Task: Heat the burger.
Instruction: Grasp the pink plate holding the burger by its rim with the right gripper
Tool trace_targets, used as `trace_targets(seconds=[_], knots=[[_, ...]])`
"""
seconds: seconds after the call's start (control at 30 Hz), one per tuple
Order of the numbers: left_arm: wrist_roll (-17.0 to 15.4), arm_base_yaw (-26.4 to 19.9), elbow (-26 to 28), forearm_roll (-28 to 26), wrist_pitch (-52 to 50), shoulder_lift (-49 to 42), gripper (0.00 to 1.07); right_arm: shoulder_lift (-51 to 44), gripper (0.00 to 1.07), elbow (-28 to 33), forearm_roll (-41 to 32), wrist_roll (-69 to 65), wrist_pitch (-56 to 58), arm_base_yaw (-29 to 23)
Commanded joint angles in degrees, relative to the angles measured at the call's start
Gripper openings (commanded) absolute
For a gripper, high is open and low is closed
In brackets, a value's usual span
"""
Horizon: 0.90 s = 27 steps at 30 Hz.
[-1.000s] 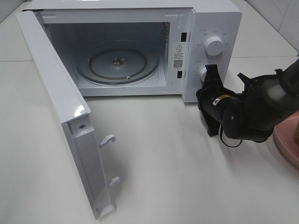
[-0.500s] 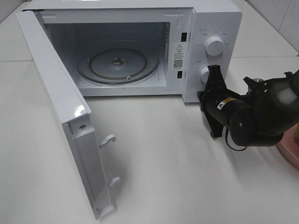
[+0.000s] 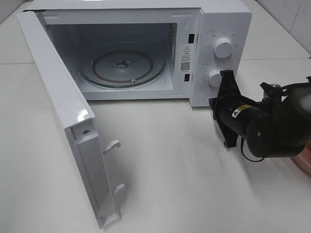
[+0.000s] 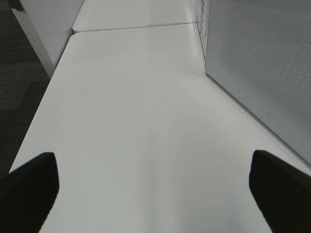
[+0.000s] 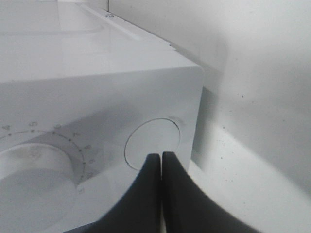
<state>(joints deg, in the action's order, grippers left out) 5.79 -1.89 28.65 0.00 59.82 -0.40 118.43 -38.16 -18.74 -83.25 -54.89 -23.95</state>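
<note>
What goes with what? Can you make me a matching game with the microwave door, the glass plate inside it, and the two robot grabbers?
Things:
1. microwave door
2. glass turntable
3. left gripper
4. right gripper

States:
A. shut, tips beside the lower knob
B. open, over the white table
C. standing wide open
D. lying inside the microwave, nothing on it

Pairs: 1-C, 2-D, 3-B, 4-A
</note>
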Motion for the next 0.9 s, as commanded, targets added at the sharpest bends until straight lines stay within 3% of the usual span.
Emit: trace_targets(seconds=[0.03,0.43,0.5,0.67,0.7,0.8,0.87,0.9], knots=[[-0.3,-0.2,-0.1,-0.3,-0.5,-1.0,1.01,-2.2,0.00,1.5,-0.1,0.9,-1.1,-0.3],[-0.3,-0.2,-0.1,-0.3,-0.5,-1.0,1.01,-11.5,0.00,10.4,-1.5,12.4,1.4,-1.6],[-0.3,-0.2,-0.1,-0.3,-0.5,-1.0,1.01,-18.3,0.00,12.9,-2.4,26.4,10.3,-1.6],[-0.3,-0.2,-0.1,-0.3,-0.5,-1.0,1.01,-25.8,0.00,13.8,-3.6,43.1,20.6,-1.6],[-0.3,-0.2,-0.1,-0.3,-0.5,-1.0,1.01,-29.7,0.00,13.7,-3.6,52.7,26.0,-1.6],[-0.3,-0.2,-0.1,-0.3,-0.5,-1.0,1.01,-31.4,0.00,13.7,-3.6,56.3,29.3,-1.6],[-0.3,-0.2,-0.1,-0.3,-0.5,-1.0,1.01,-37.4,0.00,13.1,-3.7,73.5,43.3,-1.5],[-0.3,-0.2,-0.1,-0.3,-0.5,-1.0,1.01,-37.4,0.00,13.1,-3.7,73.5,43.3,-1.5]])
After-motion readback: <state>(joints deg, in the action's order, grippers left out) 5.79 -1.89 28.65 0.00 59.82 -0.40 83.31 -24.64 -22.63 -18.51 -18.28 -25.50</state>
